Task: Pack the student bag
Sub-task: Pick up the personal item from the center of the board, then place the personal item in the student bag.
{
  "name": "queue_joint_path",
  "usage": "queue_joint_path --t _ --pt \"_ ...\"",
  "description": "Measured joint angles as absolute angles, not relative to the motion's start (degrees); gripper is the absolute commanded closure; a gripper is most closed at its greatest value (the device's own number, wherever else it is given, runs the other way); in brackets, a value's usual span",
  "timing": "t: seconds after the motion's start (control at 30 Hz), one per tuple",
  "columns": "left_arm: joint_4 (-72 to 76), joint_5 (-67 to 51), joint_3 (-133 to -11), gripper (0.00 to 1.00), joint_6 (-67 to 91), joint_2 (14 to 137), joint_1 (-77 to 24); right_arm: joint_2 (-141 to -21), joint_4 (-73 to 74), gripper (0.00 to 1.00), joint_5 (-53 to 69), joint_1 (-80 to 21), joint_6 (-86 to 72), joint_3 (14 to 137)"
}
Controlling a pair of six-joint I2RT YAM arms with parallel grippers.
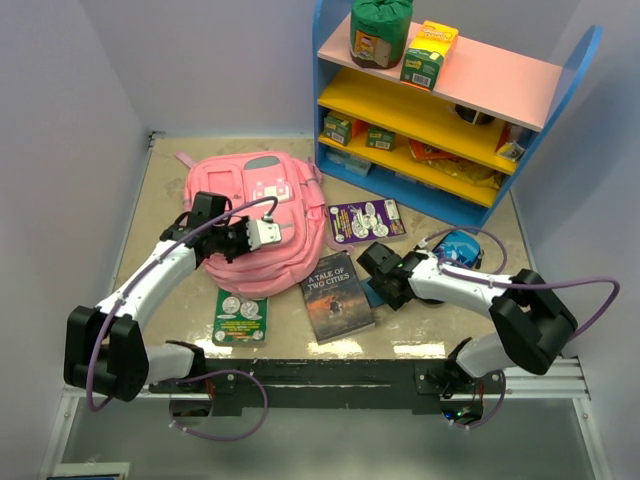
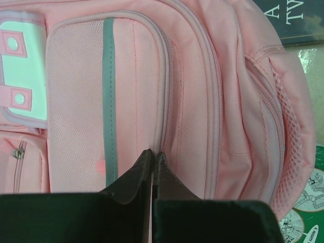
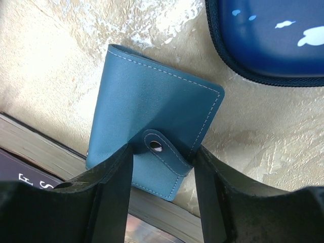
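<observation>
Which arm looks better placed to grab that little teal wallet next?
Right. The right gripper hangs open over the teal snap wallet, fingers either side of its tab; the left gripper is shut against the pink backpack.

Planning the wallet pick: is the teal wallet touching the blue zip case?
Apart. The right wrist view shows a strip of bare table between the upper corner of the teal wallet and the edge of the blue zip case.
</observation>
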State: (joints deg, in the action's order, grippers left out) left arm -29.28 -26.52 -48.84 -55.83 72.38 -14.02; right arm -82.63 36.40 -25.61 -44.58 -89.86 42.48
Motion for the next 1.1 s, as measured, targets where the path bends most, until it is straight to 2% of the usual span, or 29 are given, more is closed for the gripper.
queue_joint_path --t 0.07,0.67,0.97,1.1 --pt "-29.26 -26.52 -48.84 1.0 -55.16 72.4 -14.0 -82.41 36.58 1.0 -26.0 -44.58 -89.8 42.48" --pt "-28.42 -26.28 -51.33 1.0 -46.44 68.34 -13.89 -77.1 40.93 1.0 -32.08 -44.82 -83.85 48.84" --pt "-26.59 -25.69 -51.44 1.0 -40.27 64.71 -13.89 -76.42 38.35 1.0 -33.47 -45.47 -75.5 65.08" --pt "-26.44 -25.67 -51.44 1.0 -37.98 64.69 -13.89 -76.44 34.11 1.0 -31.51 -46.3 -73.12 66.46"
